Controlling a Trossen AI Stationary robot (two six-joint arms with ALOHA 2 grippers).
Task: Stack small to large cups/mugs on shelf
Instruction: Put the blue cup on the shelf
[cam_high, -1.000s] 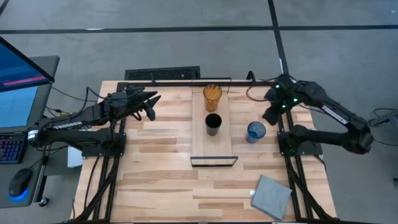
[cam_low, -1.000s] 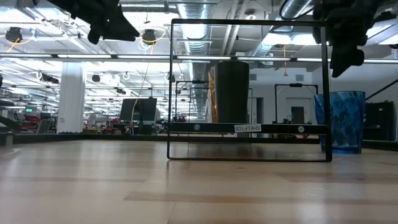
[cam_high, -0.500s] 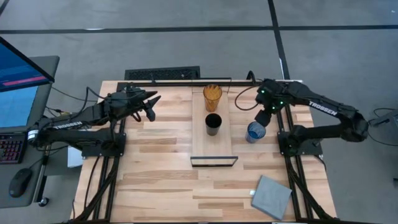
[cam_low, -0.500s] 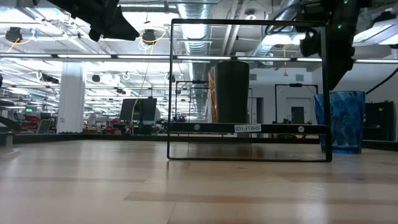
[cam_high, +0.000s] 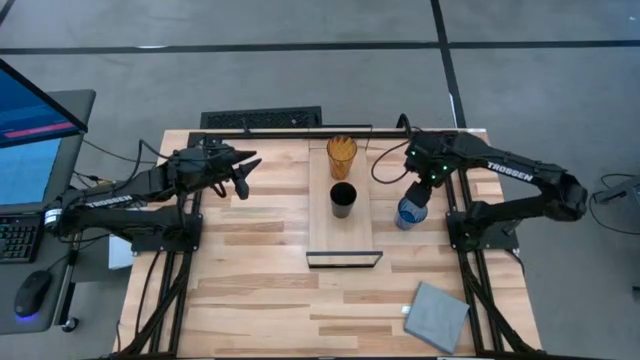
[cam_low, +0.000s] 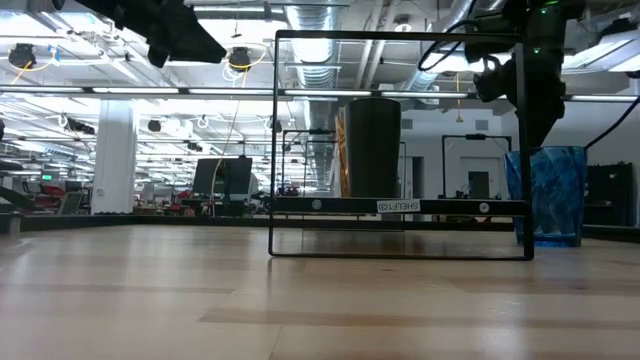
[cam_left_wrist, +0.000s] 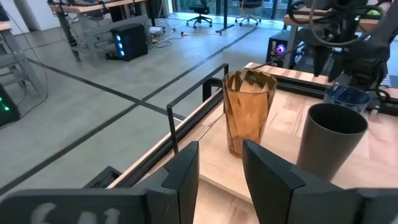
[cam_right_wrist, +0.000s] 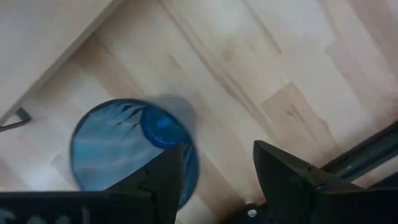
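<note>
Your right gripper (cam_high: 420, 190) hangs just above the blue cup (cam_high: 411, 212), pointing down at it. Its two fingers (cam_right_wrist: 163, 177) are spread apart with nothing between them. From the right wrist view you look straight into the cup's open mouth, and the near rim sits right by one finger. The right arm reaches in from the right side of the table (cam_high: 250, 270), bent at the elbow.

The blue cup stands upright on the bare table, just to the right of the shelf (cam_high: 341, 235), not touching it. There is open wood on the cup's near side and far side. The right arm's stand is close by on the cup's right.

The black cup (cam_high: 343, 199) stands upright in the middle of the shelf. The orange tumbler (cam_high: 341, 155) stands upright at the shelf's far end. They are near each other but apart. The black frame (cam_low: 400, 145) rises at the shelf's near end.

Your left gripper (cam_high: 243, 171) waits up in the air over the far left part of the table, well away from the shelf. Its fingers (cam_left_wrist: 180, 177) are open a little and hold nothing.

A grey pad (cam_high: 438, 316) lies at the near right corner.
</note>
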